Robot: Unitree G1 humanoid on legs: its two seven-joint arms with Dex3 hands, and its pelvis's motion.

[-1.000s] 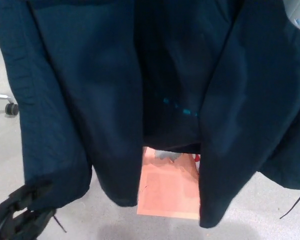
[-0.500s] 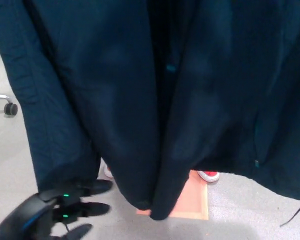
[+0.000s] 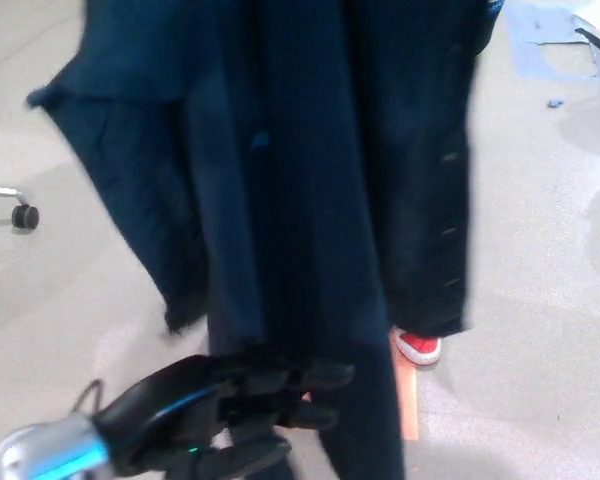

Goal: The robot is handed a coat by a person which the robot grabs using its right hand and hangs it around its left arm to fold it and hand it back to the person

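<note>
A dark navy coat hangs down from the top of the head view, bunched into a narrow column, with one flap sticking out at the upper left. My left hand reaches in from the bottom left with its black fingers spread apart, right at the coat's lower hem. The fingers overlap the cloth but are not closed on it. My right hand is out of sight, and whatever holds the coat's top lies above the picture.
A person's red shoe shows under the hem at lower right. An orange strip lies on the grey floor beside it. A chair castor sits at the left edge. Blue tape and scraps lie at the upper right.
The coat has drawn together from a wide spread into a narrow hanging column and shifted left. My left hand has risen and moved right, reaching the hem.
</note>
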